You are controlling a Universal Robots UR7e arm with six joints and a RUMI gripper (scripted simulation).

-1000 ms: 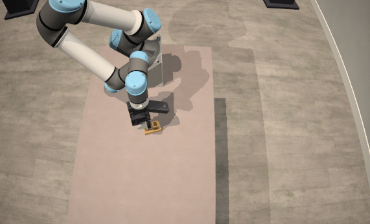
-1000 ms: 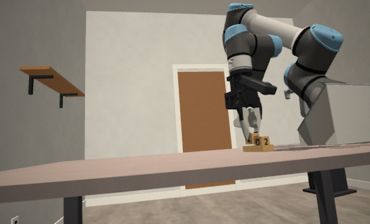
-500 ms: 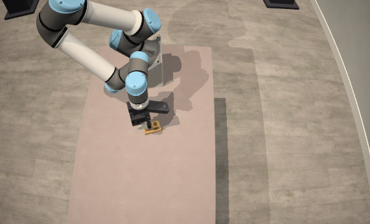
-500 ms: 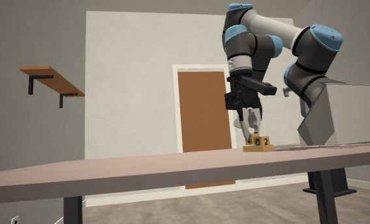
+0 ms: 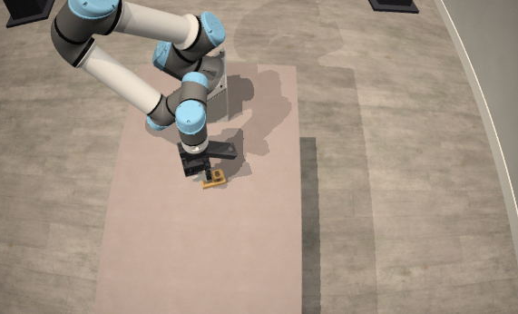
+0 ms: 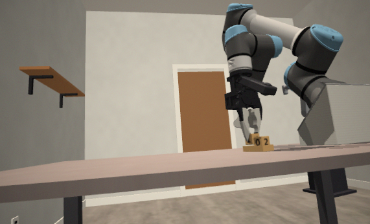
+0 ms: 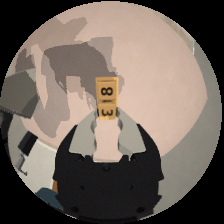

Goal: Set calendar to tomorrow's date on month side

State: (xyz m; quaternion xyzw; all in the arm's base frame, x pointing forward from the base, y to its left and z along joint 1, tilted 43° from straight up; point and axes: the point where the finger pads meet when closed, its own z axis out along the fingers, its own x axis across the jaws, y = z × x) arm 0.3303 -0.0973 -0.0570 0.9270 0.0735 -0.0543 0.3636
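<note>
Cube/tray colours: orange-yellow, black digits.

Small square cubes (image 5: 218, 174) (image 6: 264, 141) (image 7: 106, 91): orange-yellow, black numerals. Low rectangular tray (image 5: 214, 184) (image 6: 258, 148): same orange-yellow. Flat rectangular tabletop (image 5: 198, 245) (image 6: 122, 165) (image 7: 150, 65): dusty pink. Two-jaw gripper (image 5: 208, 176) (image 6: 252, 137) (image 7: 107, 107): black body, pale grey fingers. Jointed robot arm (image 5: 121, 82) (image 6: 274, 29): off-white tubes, dark grey joints, light-blue caps.

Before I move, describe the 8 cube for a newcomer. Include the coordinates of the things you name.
On the pink table (image 5: 198, 254) (image 6: 115, 173), find the small wooden tray (image 5: 214, 185) (image 6: 253, 149). The 8 cube (image 5: 218, 174) (image 6: 262, 141) (image 7: 106, 90) sits in it, 8 on top; its neighbour's (image 7: 106, 111) top reads 3.
</note>
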